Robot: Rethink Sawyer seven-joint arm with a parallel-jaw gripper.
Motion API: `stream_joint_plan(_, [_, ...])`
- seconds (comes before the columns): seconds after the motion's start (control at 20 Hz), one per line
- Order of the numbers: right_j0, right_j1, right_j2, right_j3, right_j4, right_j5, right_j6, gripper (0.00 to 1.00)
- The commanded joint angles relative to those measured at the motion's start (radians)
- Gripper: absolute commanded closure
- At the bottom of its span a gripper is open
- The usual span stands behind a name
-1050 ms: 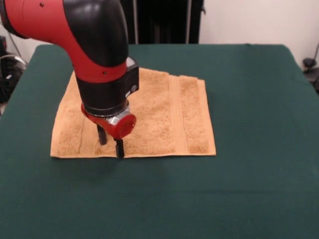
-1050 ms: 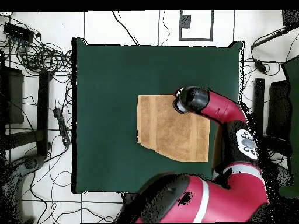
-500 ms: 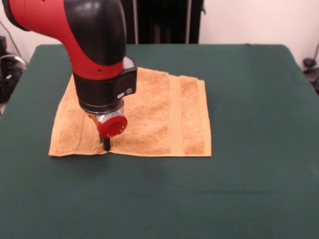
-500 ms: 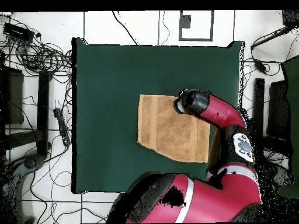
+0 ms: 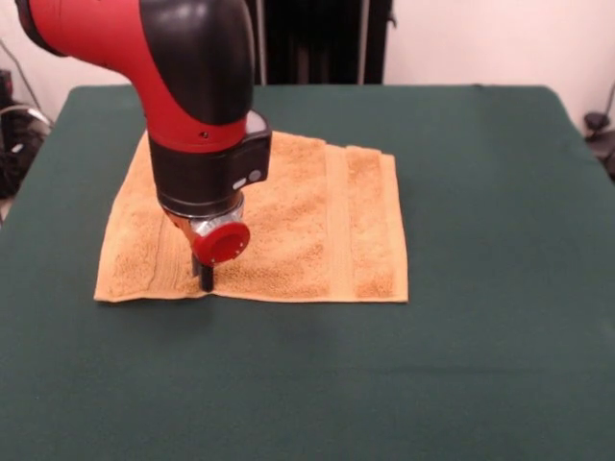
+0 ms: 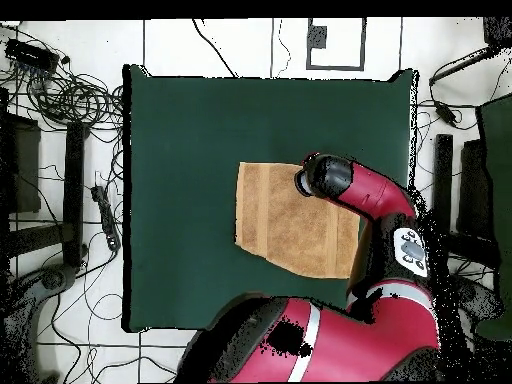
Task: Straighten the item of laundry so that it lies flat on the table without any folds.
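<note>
The red-and-black arm point(image 5: 192, 106) points straight down, its claw point(image 5: 205, 277) tips together.

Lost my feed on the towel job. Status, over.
Claw down at the towel's front edge, apparently shut. Towel spread on the green table, one corner cut diagonal overhead, possibly folded under. Nothing else on the table.

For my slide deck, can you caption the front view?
Sawyer gripper pressed down at the near edge of an orange towel on the green table.
</note>
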Motion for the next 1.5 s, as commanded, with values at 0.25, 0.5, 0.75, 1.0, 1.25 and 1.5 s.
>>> stream_joint_plan(0.25, [-0.039, 0.114, 0.135, -0.044, -0.049, 0.0, -0.06, 1.0])
stream_joint_plan(0.5, [-0.075, 0.114, 0.21, -0.205, -0.139, 0.148, -0.287, 1.0])
stream_joint_plan(0.75, [-0.092, 0.122, 0.249, -0.3, -0.199, 0.24, -0.327, 1.0])
stream_joint_plan(1.0, [-0.108, 0.124, 0.293, -0.325, -0.253, 0.26, -0.346, 1.0])
stream_joint_plan(1.25, [-0.12, 0.112, 0.316, -0.333, -0.301, 0.293, -0.351, 1.0])
stream_joint_plan(1.5, [-0.125, 0.082, 0.331, -0.344, -0.338, 0.355, -0.354, 1.0])
